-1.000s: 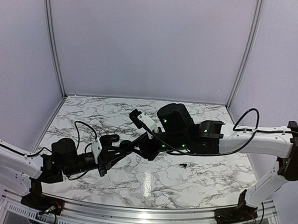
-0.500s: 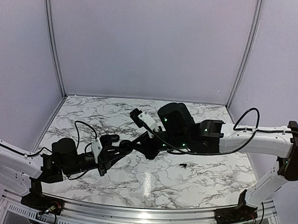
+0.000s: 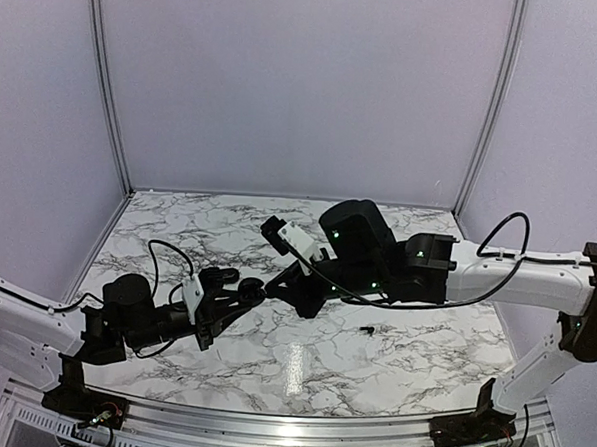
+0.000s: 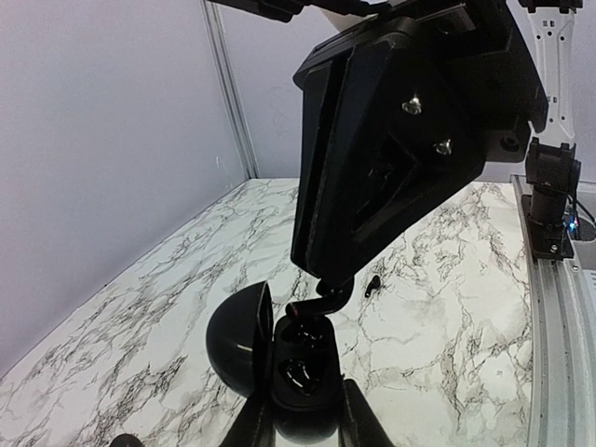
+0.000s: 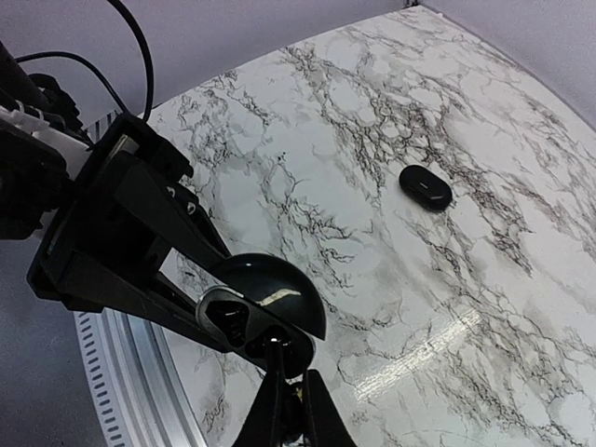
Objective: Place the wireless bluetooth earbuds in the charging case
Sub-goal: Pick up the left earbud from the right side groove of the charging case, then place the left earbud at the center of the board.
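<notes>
The marble table fills the floor of the top view. The right arm reaches in from 3 o'clock and the left arm from 8 o'clock, meeting near the middle. The left gripper is clamped on the base of the charging case, whose lid stands open at 9 o'clock in the left wrist view. The right gripper points down at the case mouth, fingers drawn together on a pinched earbud (small, glossy, hook-shaped) touching the rim. A loose earbud lies on the marble between 3 and 4 o'clock of the case, well apart.
</notes>
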Robot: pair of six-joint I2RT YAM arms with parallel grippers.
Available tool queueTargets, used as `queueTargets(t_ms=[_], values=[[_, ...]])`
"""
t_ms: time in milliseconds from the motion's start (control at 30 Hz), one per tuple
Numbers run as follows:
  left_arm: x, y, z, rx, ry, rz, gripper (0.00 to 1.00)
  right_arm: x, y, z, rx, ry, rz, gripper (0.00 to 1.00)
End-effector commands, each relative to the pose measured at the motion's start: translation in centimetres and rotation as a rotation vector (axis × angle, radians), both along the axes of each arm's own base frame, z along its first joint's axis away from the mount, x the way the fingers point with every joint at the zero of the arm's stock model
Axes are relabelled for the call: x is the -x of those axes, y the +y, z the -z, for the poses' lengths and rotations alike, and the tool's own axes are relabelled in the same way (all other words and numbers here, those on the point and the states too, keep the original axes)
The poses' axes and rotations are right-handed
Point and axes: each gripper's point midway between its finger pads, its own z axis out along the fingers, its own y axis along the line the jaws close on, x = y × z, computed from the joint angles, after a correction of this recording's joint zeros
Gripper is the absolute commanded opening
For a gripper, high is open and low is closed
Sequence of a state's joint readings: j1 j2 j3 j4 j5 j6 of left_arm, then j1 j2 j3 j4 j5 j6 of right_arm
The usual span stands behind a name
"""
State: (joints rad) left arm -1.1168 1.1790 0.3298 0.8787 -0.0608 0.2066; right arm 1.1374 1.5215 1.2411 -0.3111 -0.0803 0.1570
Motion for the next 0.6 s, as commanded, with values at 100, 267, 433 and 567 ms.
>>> queueTargets(t_ms=[100, 267, 433, 567], values=[[-0.4, 0.5, 0.4, 0.008, 0.006, -0.018, 0.00, -0.8, -1.1, -2.8, -0.036, -0.061, 0.015, 0.00], [-0.4, 0.8, 0.8, 0.004, 0.011, -0.023, 0.00, -1.3, -2.3, -2.2, 0.015, -0.081, 0.014, 0.00], [-0.3, 1.3, 0.9, 0.009, 0.020, -0.029, 0.00, -1.6, -4.1, 1.9, 0.142, -0.045, 0.060, 0.00], [-0.3, 1.6, 0.9, 0.022, 0.036, -0.039, 0.00, -2.2, -4.7, 6.1, 0.134, 0.045, 0.063, 0.00]])
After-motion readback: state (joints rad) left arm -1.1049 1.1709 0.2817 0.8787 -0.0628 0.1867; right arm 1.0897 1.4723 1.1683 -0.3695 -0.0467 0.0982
